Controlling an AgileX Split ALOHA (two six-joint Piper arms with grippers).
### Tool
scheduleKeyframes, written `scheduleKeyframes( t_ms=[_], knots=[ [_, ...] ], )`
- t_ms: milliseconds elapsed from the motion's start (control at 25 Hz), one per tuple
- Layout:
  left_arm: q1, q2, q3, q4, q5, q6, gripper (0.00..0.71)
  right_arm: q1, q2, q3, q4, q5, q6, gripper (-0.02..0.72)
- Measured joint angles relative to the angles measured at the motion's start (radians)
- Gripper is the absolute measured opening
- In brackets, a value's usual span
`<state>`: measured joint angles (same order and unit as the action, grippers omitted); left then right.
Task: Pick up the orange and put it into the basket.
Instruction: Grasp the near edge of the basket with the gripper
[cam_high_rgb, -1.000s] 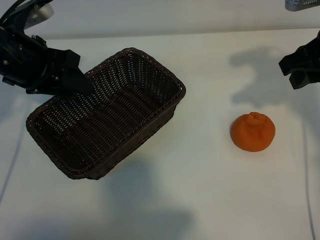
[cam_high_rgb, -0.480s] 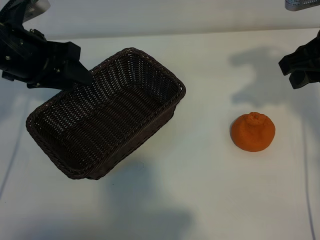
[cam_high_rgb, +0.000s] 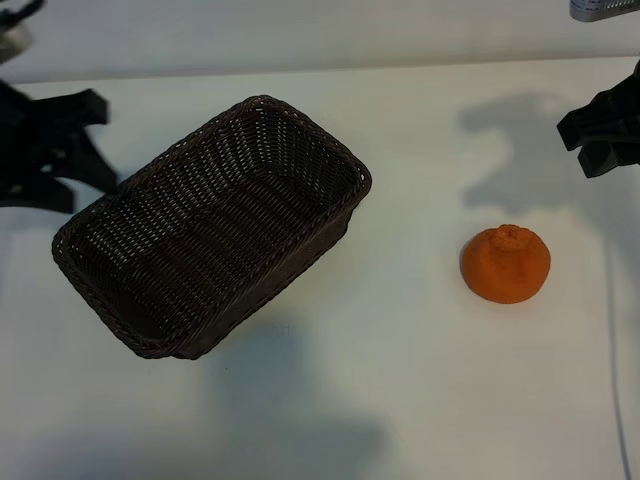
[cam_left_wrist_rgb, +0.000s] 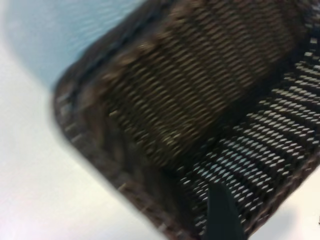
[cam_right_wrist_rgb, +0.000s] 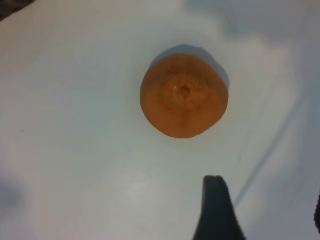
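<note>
Withdrawn leftward off the basket (cam_high_rgb: 215, 225), left gripper (cam_high_rgb: 85, 150) spread and empty; right gripper (cam_high_rgb: 600, 135), spread, hovers near orange (cam_high_rgb: 505, 263), unpicked.

table (cam_high_rgb: 420, 380): white, bare | top-right edge: grey object (cam_high_rgb: 604, 9), possibly metal

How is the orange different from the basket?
The orange is bright orange and squat and round with a knob on top; the basket is dark brown and rectangular with rounded corners. The orange is much smaller than the basket. The orange has dimpled skin, while the basket is woven wicker and hollow, with nothing inside. Both sit on the white table, apart from each other, and no gripper touches either.
</note>
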<state>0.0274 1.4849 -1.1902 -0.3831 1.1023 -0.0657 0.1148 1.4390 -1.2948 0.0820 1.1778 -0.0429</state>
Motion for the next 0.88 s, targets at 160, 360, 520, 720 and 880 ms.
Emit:
scheduleKeyframes(
  t_ms=[160, 360, 520, 720, 880],
  knots=[
    [0.06, -0.047, 0.001, 0.108, 0.072, -0.053, 0.491, 0.0, 0.0, 0.0, 0.001, 0.0, 0.0, 0.457],
    [0.079, -0.087, 0.001, 0.245, 0.072, -0.13, 0.491, 0.0, 0.0, 0.0, 0.001, 0.0, 0.0, 0.457],
    [0.079, -0.092, 0.001, 0.272, 0.069, -0.153, 0.491, 0.0, 0.0, 0.0, 0.001, 0.0, 0.0, 0.457],
    [0.08, -0.092, 0.041, 0.274, 0.011, -0.157, 0.491, 0.0, 0.0, 0.0, 0.001, 0.0, 0.0, 0.457],
    [0.08, -0.092, 0.114, 0.273, -0.079, -0.165, 0.491, 0.0, 0.0, 0.0, 0.002, 0.0, 0.0, 0.457]
  ],
)
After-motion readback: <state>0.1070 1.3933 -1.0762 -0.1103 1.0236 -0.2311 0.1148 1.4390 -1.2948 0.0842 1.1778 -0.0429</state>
